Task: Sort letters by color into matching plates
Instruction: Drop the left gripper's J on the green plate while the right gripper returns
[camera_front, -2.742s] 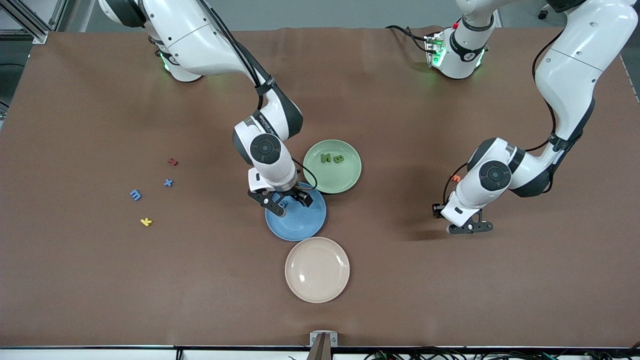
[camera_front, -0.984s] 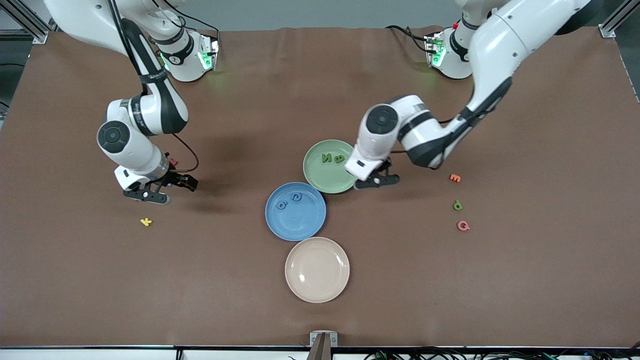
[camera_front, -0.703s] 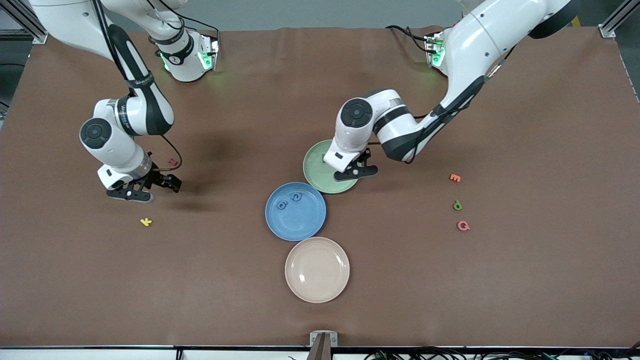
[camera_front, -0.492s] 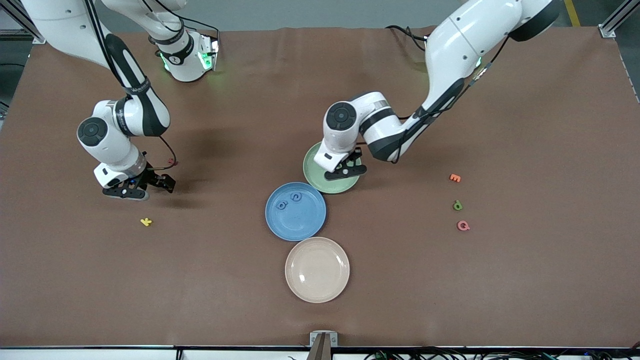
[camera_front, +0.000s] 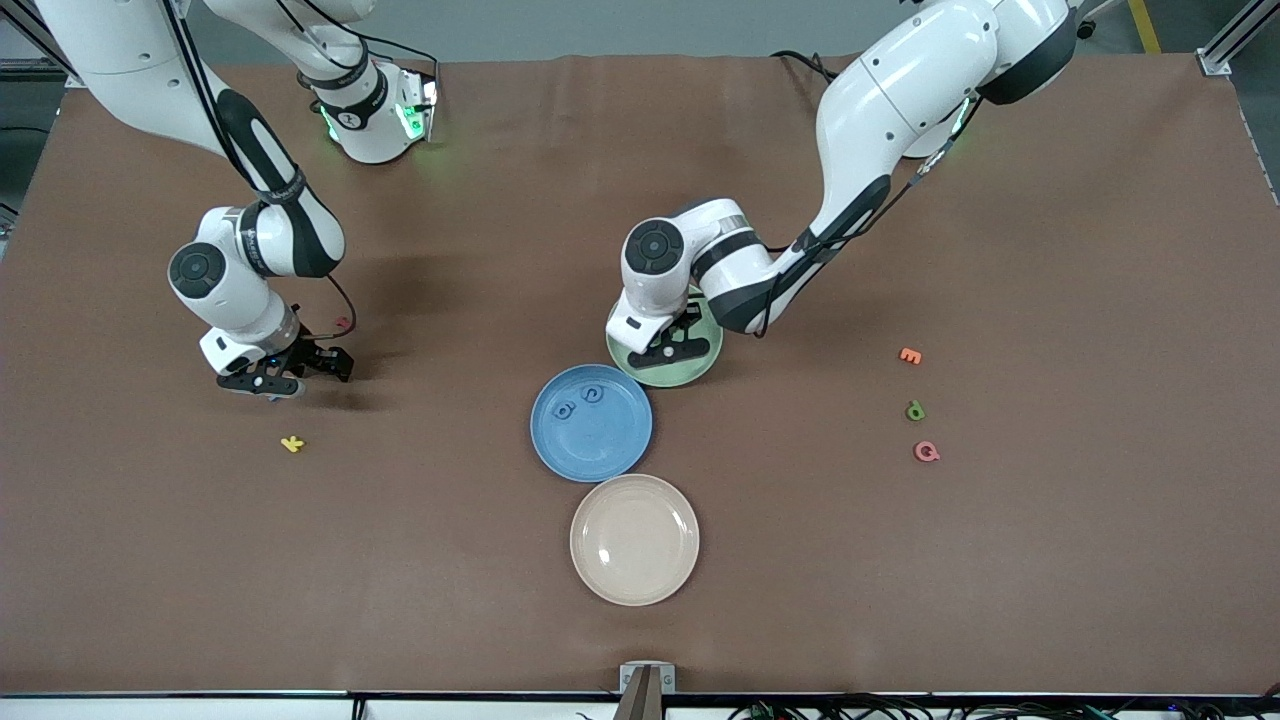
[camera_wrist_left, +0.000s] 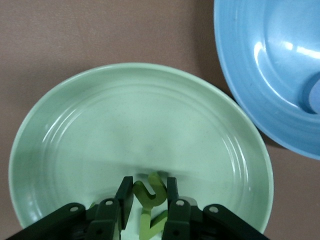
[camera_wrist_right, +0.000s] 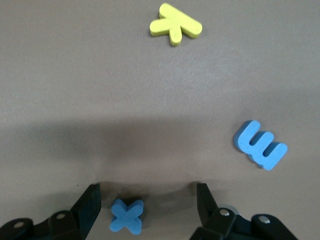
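Note:
My left gripper is over the pale green plate. It is opening around a green letter just above the plate's inside. Another green letter lies in the plate under the fingers. The blue plate holds two blue letters. My right gripper is low over the table at the right arm's end, open around a blue x letter. A blue m letter lies beside it. A green letter lies at the left arm's end.
A beige plate sits nearer the camera than the blue plate. A yellow letter and a red letter lie close to my right gripper. An orange letter and a pink letter lie by the loose green one.
My left gripper has carried a green letter from the left arm's end to over the green plate. My right gripper left the blue plate and came down around the blue x.

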